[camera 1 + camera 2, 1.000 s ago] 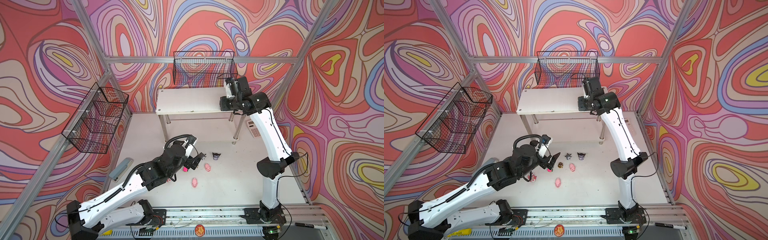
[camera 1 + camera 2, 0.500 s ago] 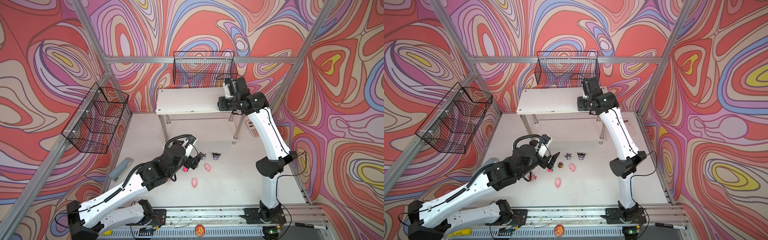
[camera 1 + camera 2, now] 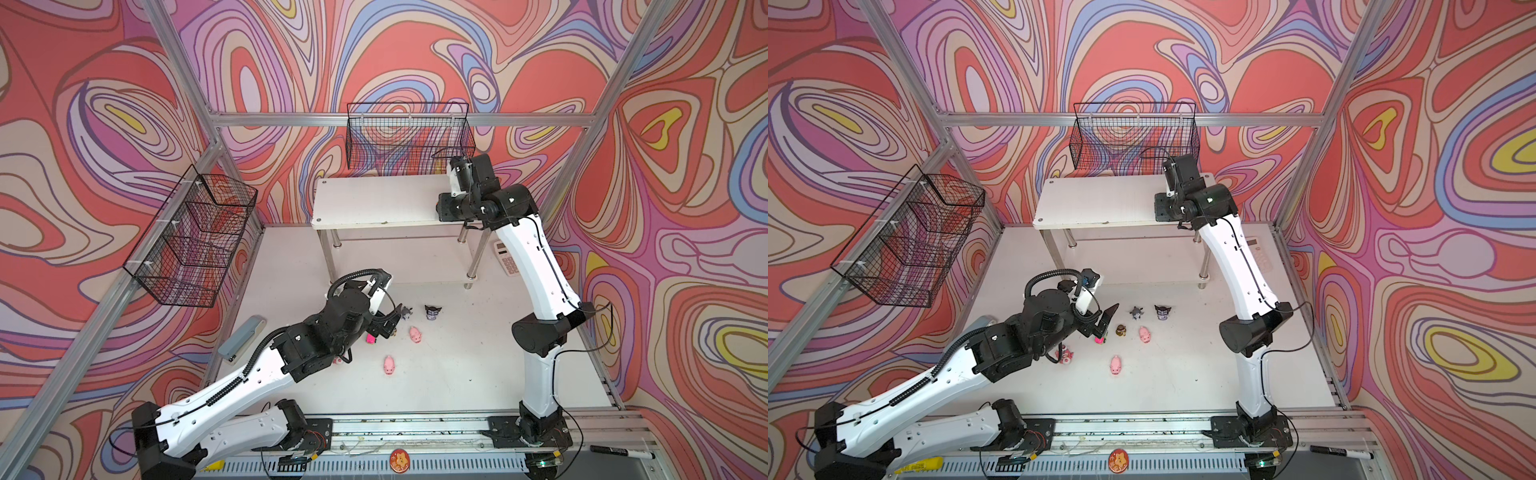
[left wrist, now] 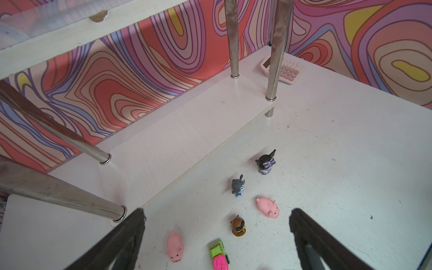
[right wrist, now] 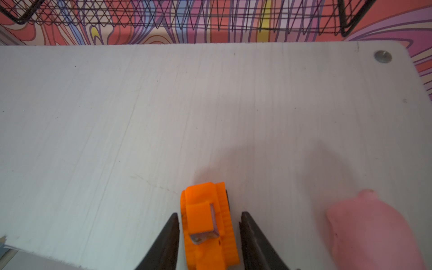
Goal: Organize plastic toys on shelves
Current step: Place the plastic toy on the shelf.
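Note:
On the shelves' top board [image 5: 210, 105] stands the orange car [image 5: 208, 224], between the fingers of my right gripper [image 5: 208, 214]. The jaws are open, with a slim gap on each side of the car. A pink toy [image 5: 374, 229] lies beside it. My left gripper [image 4: 217, 210] hangs wide open over the floor toys: two pink pigs [image 4: 174, 244] [image 4: 267, 207], the pink-green car [image 4: 219, 254], and brown [image 4: 238, 225], grey [image 4: 238, 185] and dark horned [image 4: 265, 162] figures. In a top view another pink pig [image 3: 1116, 365] and a pink-white toy [image 3: 1065, 356] lie nearby.
The lower board [image 4: 187, 131] lies bare between chrome legs [image 4: 275, 58]. A pink-keyed calculator [image 3: 507, 259] lies right of the rack and a grey stapler [image 3: 242, 340] at the left. Black wire baskets hang on the back wall [image 3: 409, 137] and left wall [image 3: 195, 237].
My right wrist has drifted slightly left over the top board, and its jaws have parted from the orange car. The left arm has not moved.

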Motion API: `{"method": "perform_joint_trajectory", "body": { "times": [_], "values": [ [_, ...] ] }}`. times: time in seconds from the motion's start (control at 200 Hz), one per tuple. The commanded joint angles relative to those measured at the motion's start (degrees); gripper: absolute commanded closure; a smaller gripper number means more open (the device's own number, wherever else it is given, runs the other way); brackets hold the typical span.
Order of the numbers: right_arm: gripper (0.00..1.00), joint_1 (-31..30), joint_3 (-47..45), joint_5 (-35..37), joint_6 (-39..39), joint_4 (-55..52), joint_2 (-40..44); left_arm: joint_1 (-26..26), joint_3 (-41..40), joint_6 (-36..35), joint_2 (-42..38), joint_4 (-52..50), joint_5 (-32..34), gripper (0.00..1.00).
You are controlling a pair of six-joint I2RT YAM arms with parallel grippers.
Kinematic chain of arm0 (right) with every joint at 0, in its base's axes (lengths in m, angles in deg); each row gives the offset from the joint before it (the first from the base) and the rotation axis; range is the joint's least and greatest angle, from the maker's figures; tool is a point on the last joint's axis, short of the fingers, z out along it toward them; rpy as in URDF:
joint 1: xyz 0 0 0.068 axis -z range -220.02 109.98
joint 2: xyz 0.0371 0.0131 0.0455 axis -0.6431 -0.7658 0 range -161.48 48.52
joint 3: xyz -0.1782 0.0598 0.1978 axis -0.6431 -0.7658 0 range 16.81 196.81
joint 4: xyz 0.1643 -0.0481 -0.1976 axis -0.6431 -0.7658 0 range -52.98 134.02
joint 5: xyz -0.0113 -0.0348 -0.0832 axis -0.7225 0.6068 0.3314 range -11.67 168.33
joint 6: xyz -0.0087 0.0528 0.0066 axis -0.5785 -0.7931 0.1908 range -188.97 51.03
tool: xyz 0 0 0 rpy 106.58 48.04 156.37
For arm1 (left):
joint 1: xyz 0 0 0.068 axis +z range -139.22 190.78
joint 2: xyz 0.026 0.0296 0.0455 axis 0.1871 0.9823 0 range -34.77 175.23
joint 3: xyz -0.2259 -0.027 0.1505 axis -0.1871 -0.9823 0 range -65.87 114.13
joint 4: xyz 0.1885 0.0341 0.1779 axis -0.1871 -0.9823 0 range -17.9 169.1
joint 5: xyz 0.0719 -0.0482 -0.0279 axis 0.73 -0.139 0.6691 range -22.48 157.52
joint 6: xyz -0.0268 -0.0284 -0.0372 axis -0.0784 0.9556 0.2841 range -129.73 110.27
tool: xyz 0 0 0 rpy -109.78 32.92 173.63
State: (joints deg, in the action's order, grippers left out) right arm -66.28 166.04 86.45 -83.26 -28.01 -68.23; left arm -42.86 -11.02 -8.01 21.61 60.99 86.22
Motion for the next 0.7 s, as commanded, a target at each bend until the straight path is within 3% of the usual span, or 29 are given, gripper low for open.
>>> {"method": "perform_joint_trajectory", "body": {
  "times": [0.0, 0.381, 0.696],
  "values": [
    [0.56, 0.31, -0.62, 1.26, -1.12, 0.13, 0.05, -0.15, 0.17, 0.25, -1.18, -0.08, 1.27, 0.00],
    [0.56, 0.33, -0.82, 0.79, -2.77, 1.19, -0.17, -0.15, -0.09, 0.39, -1.61, -0.16, 1.87, 0.00],
    [0.30, 0.31, -3.85, -1.13, -1.57, 5.81, 4.00, -0.15, -0.18, 0.57, -2.17, -0.30, 2.71, 0.00]
  ]
}}
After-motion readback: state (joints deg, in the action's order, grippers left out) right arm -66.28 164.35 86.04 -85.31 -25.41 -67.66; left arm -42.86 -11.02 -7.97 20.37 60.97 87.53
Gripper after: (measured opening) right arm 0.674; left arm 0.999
